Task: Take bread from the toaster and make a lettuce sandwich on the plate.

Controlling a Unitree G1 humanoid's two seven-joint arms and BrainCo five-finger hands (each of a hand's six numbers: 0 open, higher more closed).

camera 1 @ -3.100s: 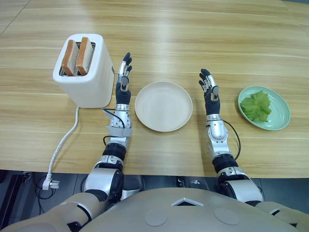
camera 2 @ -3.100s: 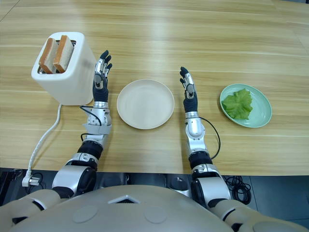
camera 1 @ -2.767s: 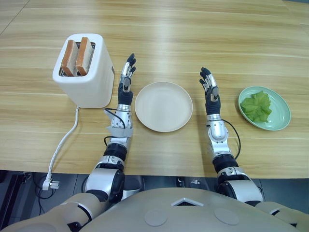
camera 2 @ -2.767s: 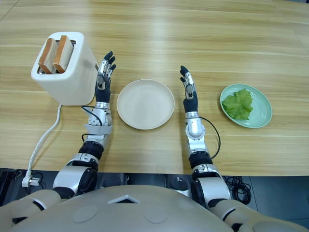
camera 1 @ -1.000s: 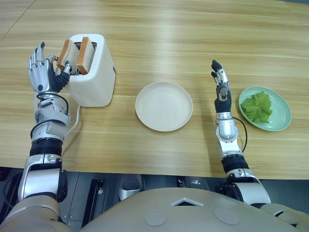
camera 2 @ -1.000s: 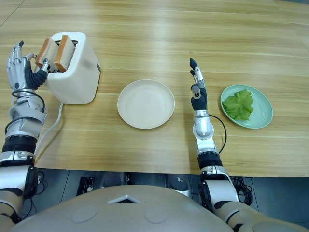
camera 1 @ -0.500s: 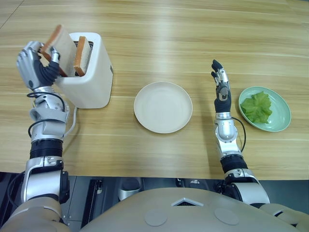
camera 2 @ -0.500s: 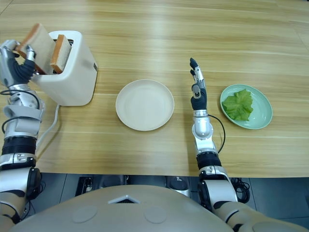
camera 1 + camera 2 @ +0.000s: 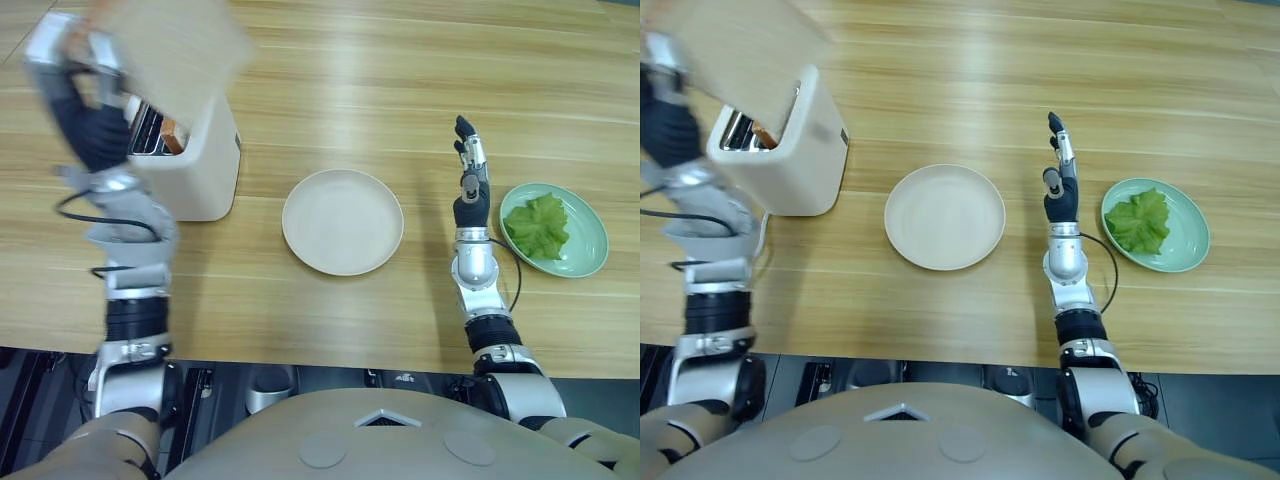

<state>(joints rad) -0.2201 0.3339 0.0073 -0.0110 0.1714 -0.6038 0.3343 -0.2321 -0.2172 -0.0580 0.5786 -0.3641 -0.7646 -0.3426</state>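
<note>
Gripping a bread slice [image 9: 178, 55] (blurred) with the left hand [image 9: 88, 115] above the toaster [image 9: 205, 170], by the left edge of the table [image 9: 400, 60]; holding the right hand [image 9: 470, 185] released.

A wide wooden table [image 9: 380, 60] is seen from above, laid in long pale planks whose grain runs from side to side. Soft, even light is spread over its top, and a paler sheen is caught on the far boards. The table's near edge is drawn straight across the lower part of the view. Below it a dark floor [image 9: 30, 380] is glimpsed, where black cables [image 9: 1145, 392] are gathered at the right.
</note>
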